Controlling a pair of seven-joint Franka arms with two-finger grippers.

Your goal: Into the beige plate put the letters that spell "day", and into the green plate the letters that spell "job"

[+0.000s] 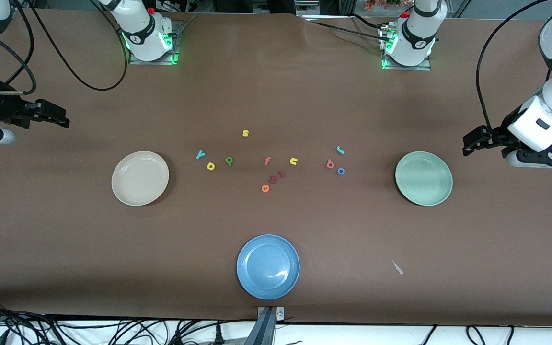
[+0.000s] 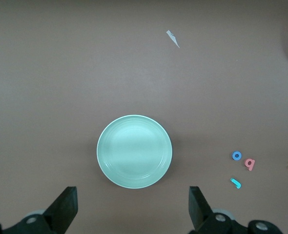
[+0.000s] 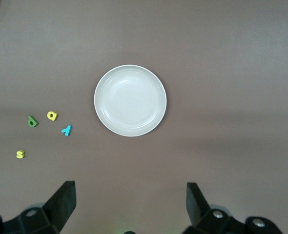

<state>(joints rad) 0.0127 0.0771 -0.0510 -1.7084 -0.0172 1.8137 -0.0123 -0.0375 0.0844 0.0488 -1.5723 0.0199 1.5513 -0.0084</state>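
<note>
The beige plate lies empty toward the right arm's end. Beside it are the teal "y", yellow "a" and green "d". The green plate lies empty toward the left arm's end. Near it sit the teal "j", salmon "b" and blue "o". My left gripper hangs open above the table by the green plate. My right gripper hangs open by the beige plate.
A blue plate lies nearest the front camera, mid-table. Between the two letter groups lie a yellow "s", a pink "f", a yellow "u" and an orange-red "e". A paper scrap lies near the front edge.
</note>
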